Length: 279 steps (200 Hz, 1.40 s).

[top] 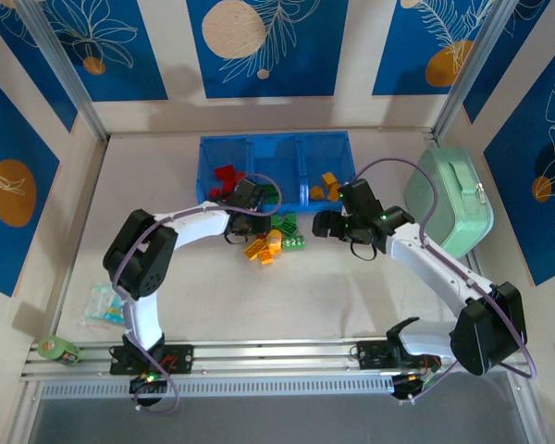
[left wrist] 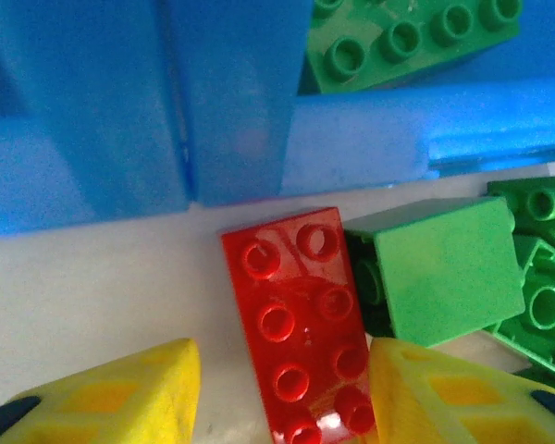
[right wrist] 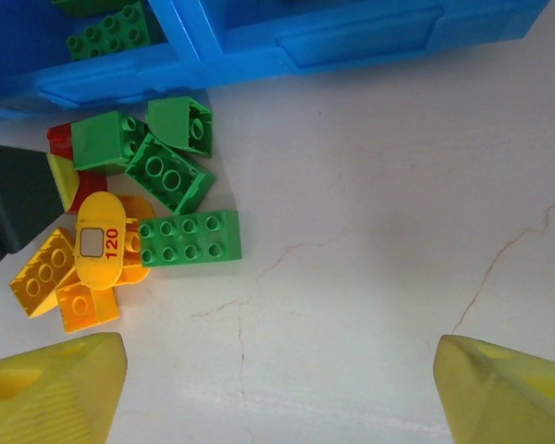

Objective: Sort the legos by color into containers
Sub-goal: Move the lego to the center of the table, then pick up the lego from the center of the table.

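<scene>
The left pincer (left wrist: 282, 393) stands apart, one finger on either side of the near end of a red two-by-four brick (left wrist: 301, 314), apparently placed to close across its narrow width. The brick lies flat on the counter (left wrist: 92, 287), studs up. Its long axis runs away from the pincer toward the blue tray (left wrist: 231, 111), with a green brick (left wrist: 444, 268) just beside it. The right pincer (right wrist: 277, 384) is also apart and empty, near the loose pile (right wrist: 120, 231), probably keeping clear.
</scene>
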Available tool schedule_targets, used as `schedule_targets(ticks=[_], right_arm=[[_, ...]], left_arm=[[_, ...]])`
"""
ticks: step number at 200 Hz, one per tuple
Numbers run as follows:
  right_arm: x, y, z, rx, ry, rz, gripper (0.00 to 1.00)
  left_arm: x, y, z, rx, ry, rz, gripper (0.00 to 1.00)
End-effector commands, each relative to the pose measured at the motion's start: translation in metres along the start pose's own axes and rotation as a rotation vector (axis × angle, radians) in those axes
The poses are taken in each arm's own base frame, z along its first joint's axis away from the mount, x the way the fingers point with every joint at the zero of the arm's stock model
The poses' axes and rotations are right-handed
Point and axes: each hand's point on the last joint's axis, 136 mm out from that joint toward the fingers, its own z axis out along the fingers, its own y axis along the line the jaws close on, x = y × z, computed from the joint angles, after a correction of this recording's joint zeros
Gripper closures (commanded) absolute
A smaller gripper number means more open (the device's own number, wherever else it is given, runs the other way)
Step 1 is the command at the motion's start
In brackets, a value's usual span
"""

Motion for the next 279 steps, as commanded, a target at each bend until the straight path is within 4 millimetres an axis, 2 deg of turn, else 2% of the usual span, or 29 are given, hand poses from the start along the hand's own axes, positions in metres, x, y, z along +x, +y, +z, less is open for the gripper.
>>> schedule_targets(ticks=[1,28,56,118,147,185,216,247,279], right_arm=[[0.002,-0.006,-0.005,0.010,-0.007,0.018,0.13],[0.003,-0.007,-0.004,0.009,-0.004,0.022,0.13],[0.002,-0.005,-0.004,0.003,-0.006,0.024,0.13],[0.002,-0.001,-0.001,-0.013,0.002,0.026,0.14],[0.003,0.002,0.002,-0.015,0.009,0.023,0.13],[0.003,0.003,0.003,-0.002,0.013,0.015,0.14],[0.006,-0.001,0.005,0.012,0.015,0.020,0.13],[0.007,-0.004,0.006,0.017,0.018,0.023,0.13],[0.006,-0.005,0.007,0.015,0.015,0.028,0.13]], left_arm=[[-0.006,-0.001,0.006,0.003,0.000,-0.008,0.51],[0.002,0.008,0.013,-0.028,0.028,-0.011,0.55],[0.016,0.028,0.011,-0.098,0.031,-0.033,0.59],[0.044,0.074,-0.015,-0.260,0.010,-0.070,0.64],[0.042,0.069,-0.018,-0.232,0.001,-0.055,0.44],[0.037,0.058,-0.009,-0.190,0.012,-0.049,0.40],[0.040,0.056,0.004,-0.193,0.051,-0.043,0.43],[0.043,0.058,0.010,-0.200,0.065,-0.048,0.50],[0.042,0.059,0.005,-0.210,0.061,-0.043,0.64]])
